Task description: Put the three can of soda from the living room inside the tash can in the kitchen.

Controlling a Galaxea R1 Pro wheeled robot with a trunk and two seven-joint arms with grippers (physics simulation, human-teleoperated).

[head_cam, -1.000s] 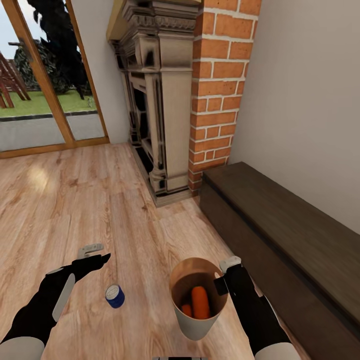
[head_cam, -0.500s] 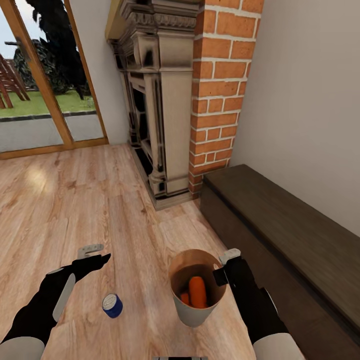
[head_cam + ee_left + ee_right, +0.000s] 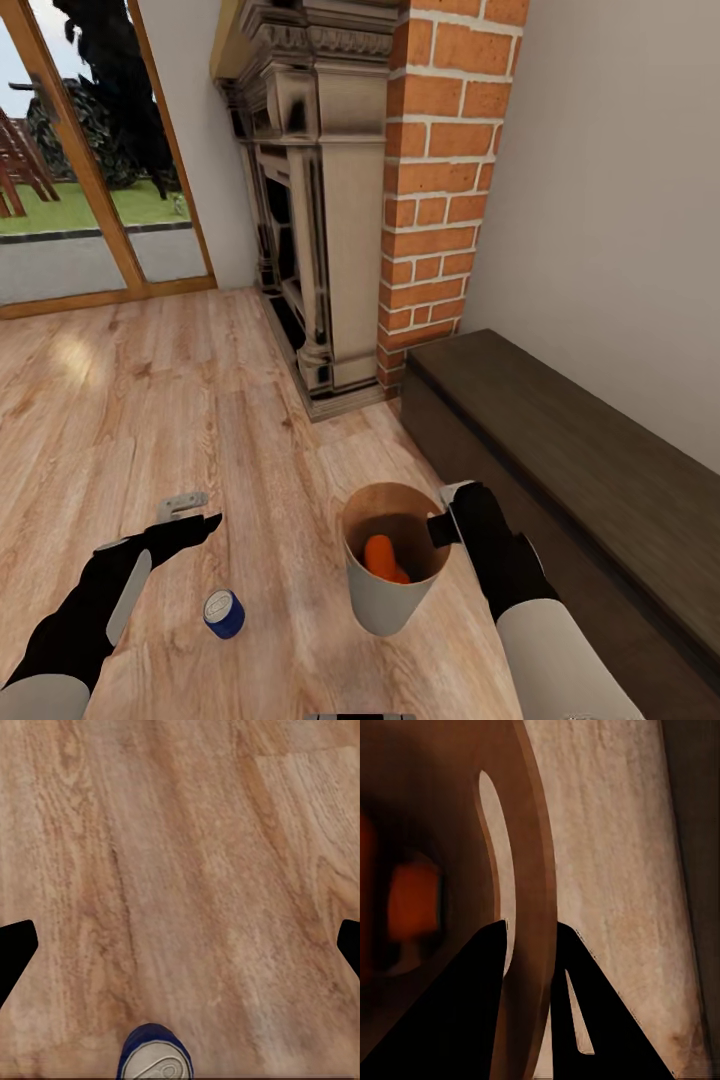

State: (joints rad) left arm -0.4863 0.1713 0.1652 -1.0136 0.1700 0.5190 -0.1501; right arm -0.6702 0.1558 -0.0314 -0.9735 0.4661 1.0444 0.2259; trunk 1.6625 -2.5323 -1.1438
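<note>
In the lower middle of the head view we hold a trash can [image 3: 385, 600] off the wooden floor [image 3: 150, 420], our right hand [image 3: 446, 522] pinching its rim: the right wrist view shows the two dark fingers [image 3: 457, 1012] pressed on either side of the can's thin wall [image 3: 536, 945]. Inside the bin lies an orange can [image 3: 380, 556], tipped against the inner wall; a second orange shape sits just beside it, though we cannot tell whether it is another can. In the right wrist view the orange can [image 3: 412, 907] is a blur deep in the bin. At lower left of the head view our left hand [image 3: 185, 512] hangs above the floor with its fingers spread, holding nothing. A blue can [image 3: 224, 613] stands upright on the floor just below and to the right of that hand, pale top up; in the left wrist view the blue can [image 3: 155, 1059] sits at the bottom edge, between the two fingertips [image 3: 15, 949] at either side. A fireplace [image 3: 310, 220] and brick column [image 3: 440, 180] fill the upper centre, a dark bench [image 3: 560, 470] runs along the right wall, and a glass door [image 3: 70, 150] is at upper left.
</note>
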